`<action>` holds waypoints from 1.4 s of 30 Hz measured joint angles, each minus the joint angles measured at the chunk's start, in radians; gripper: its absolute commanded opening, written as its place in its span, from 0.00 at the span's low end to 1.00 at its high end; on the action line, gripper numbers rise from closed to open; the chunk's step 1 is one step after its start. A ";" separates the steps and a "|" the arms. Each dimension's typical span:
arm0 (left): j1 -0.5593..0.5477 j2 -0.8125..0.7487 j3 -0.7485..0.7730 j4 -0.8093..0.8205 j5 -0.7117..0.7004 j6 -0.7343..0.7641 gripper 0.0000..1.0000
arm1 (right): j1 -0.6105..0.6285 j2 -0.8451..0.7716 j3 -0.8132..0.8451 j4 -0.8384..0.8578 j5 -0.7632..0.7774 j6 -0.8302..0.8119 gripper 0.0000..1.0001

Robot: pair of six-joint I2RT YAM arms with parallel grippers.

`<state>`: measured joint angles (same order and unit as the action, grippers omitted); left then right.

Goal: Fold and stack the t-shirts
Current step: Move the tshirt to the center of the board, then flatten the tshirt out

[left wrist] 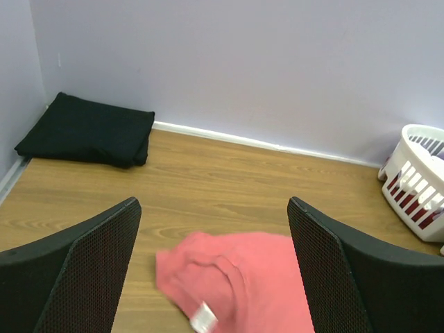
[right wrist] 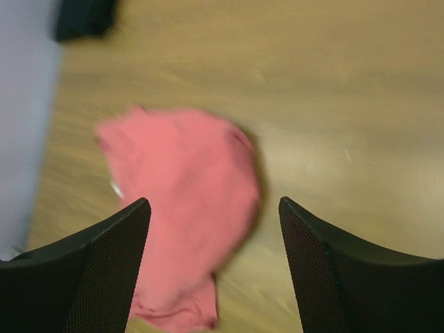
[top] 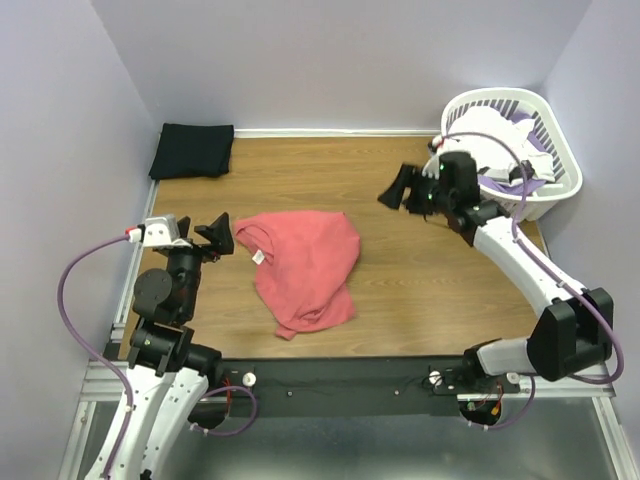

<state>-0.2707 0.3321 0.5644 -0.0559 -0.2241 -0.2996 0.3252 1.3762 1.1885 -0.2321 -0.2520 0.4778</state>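
The left pincer (top: pixel 216 238) stood open and empty at nine o'clock of the coral-red t-shirt (top: pixel 305 265). The right pincer (top: pixel 398 190), also open, hung at two o'clock. The shirt lay crumpled mid-desk (top: pixel 430 300), and the black t-shirt (top: pixel 192 150) sat folded at eleven o'clock. The cloth looked soft and limp, probably best pinched at a hem or shoulder edge.

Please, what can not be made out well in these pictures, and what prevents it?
- Coral-red t-shirt: right wrist view, motion blur; left wrist view, bottom edge cuts it.
- Black t-shirt: right wrist view, blurred, cut by the top edge.
- White basket contents: top view, right arm covers part; left wrist view, right edge cuts it.
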 measured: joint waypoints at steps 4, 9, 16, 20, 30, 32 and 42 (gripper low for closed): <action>0.000 0.058 0.000 0.000 0.005 -0.002 0.93 | 0.021 -0.027 -0.191 -0.069 0.026 -0.038 0.76; 0.000 0.197 0.013 -0.002 0.040 -0.011 0.93 | 0.196 -0.054 -0.251 -0.082 0.045 -0.099 0.75; 0.000 0.369 0.019 -0.055 0.079 -0.034 0.93 | 0.515 0.055 -0.259 -0.073 0.132 -0.169 0.74; 0.000 0.399 0.026 -0.078 0.078 -0.035 0.93 | 0.654 0.147 -0.259 -0.077 0.204 -0.212 0.74; 0.000 0.433 0.047 -0.082 0.078 -0.034 0.93 | 0.765 0.299 -0.229 -0.084 0.315 -0.240 0.70; 0.000 0.455 0.047 -0.084 0.079 -0.034 0.93 | 0.777 0.320 -0.225 -0.084 0.337 -0.241 0.66; 0.003 0.466 0.047 -0.097 0.079 -0.034 0.93 | 0.822 0.359 -0.175 -0.110 0.431 -0.238 0.01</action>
<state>-0.2672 0.7982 0.6113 -0.1524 -0.1452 -0.3332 1.1469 1.7351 1.0130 -0.3420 0.1791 0.2401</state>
